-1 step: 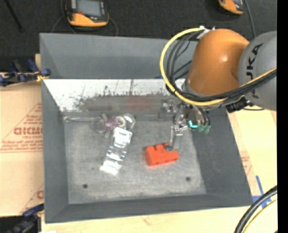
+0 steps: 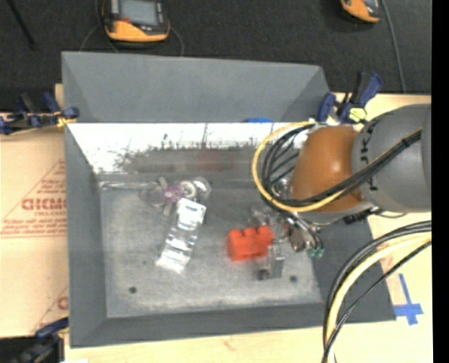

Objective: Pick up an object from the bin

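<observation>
My pincer [image 2: 274, 262] stands just right of the red block [image 2: 249, 244]; its state I cannot tell. Block judged light, stiff; grip flat sides.

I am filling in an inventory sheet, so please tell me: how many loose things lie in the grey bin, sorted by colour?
Orange-red: 1, the block next to the gripper
Clear: 1, the plastic packet left of the block
Purple with silvery parts: 1, the small thing near the back wall
Total: 3
</observation>
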